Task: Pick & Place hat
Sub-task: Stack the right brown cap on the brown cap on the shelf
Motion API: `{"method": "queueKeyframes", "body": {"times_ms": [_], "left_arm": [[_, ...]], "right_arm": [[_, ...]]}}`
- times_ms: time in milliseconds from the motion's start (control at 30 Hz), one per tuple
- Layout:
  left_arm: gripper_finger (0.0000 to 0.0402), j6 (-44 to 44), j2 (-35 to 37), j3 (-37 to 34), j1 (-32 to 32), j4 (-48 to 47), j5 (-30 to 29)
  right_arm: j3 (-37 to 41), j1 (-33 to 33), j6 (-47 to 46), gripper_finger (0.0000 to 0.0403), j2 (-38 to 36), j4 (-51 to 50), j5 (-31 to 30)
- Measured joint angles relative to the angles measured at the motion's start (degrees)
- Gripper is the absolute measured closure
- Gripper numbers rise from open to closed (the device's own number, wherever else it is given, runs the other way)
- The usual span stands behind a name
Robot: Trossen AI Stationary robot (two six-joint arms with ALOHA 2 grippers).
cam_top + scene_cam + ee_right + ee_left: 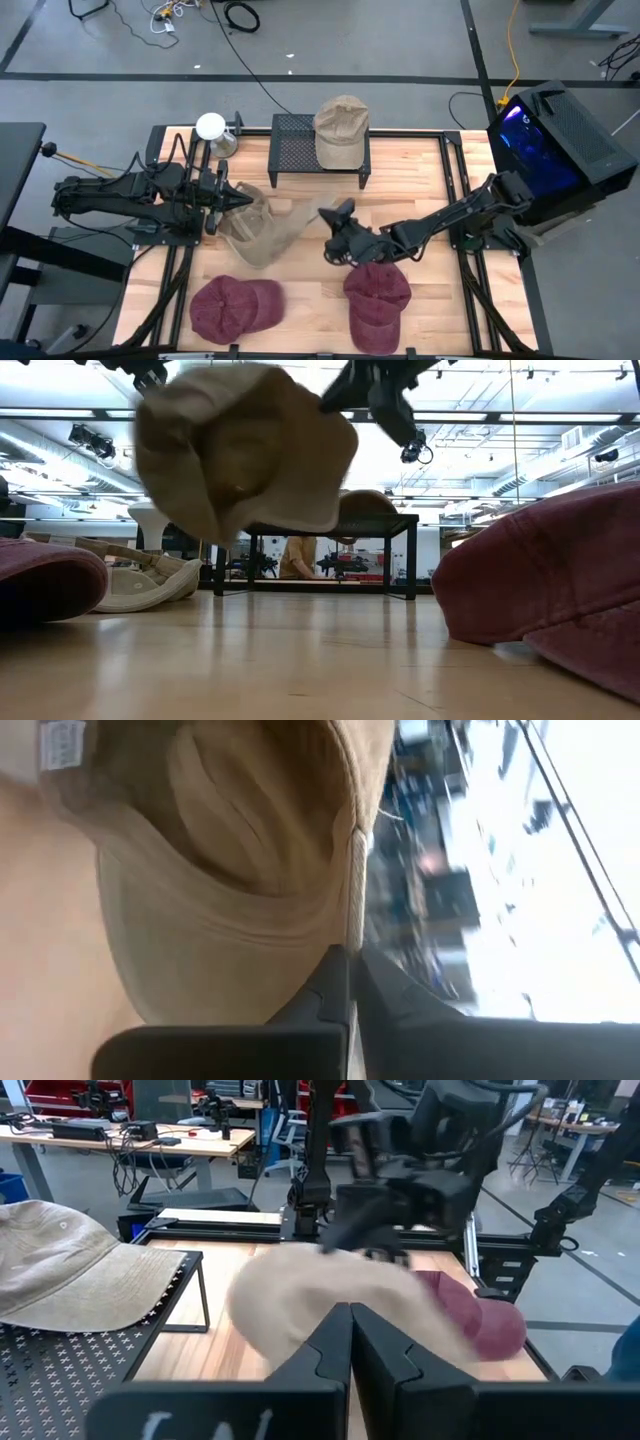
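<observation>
— While the table is read from its left side, what is found first?

— The left gripper (228, 197) is found closed but empty, with no part of the tan hat (258, 228) in its fingers (335, 1342).

— And where is the hat itself held?

— It is held clear of the table (420, 180), hung from the right gripper alone near the middle, as is confirmed in the low view, where it hangs above the wood. Two maroon hats (235, 307) are left on the near edge.

— Farther right?

— The right gripper (325, 215) is clamped on the hat's edge, the brim seam nipped between its fingertips.

— Which step is judged to be in hand?

— A carry, most likely. A second tan hat (340, 130) is already laid on the black mesh rack (290, 148) at the back.

— What is called for next?

— Only the right arm would need to be moved toward the rack, so the cloth is neither torn nor dropped.
</observation>
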State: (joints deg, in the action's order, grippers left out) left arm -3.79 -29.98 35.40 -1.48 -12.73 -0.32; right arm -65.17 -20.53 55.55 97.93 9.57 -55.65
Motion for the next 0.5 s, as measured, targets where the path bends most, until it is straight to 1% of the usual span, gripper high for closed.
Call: {"method": "queueKeyframes", "body": {"times_ms": [133, 300, 500], "left_arm": [[0.0387, 0.0, -0.01, 0.0, 0.02, 0.0, -0.01], [0.0387, 0.02, -0.02, 0.0, 0.0, -0.02, 0.0], [0.0387, 0.0, -0.02, 0.0, 0.01, 0.0, -0.02]], "right_arm": [[0.0, 1.32, -1.31, 0.0402, 0.0, -2.0, -3.69], [0.0, 2.33, -5.15, 0.0401, 0.76, -3.15, -3.28], [0.02, 2.92, -7.06, 0.0399, 3.82, -2.92, -3.28]]}}
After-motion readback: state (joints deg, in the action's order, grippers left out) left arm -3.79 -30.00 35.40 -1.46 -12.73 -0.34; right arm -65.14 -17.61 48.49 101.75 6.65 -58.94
